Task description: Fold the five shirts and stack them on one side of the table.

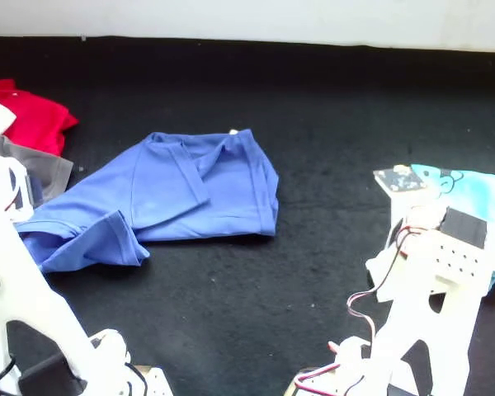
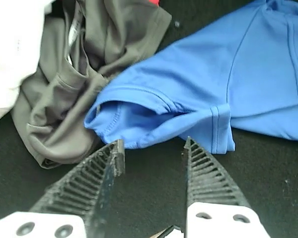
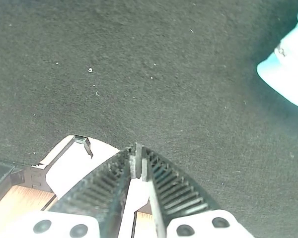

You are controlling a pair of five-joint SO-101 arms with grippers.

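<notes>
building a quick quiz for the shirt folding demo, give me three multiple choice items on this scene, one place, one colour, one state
1. Where does the red shirt lie? A at the far left of the table B in the middle C at the far right
2. What colour is the middle shirt? A blue B green C white
3. The right gripper is: A open B shut on a shirt C shut, empty

Key: 1 A, it lies at the left edge next to the grey shirt; 2 A, the cloth is plainly blue; 3 C, its jaws meet over bare table.
</notes>
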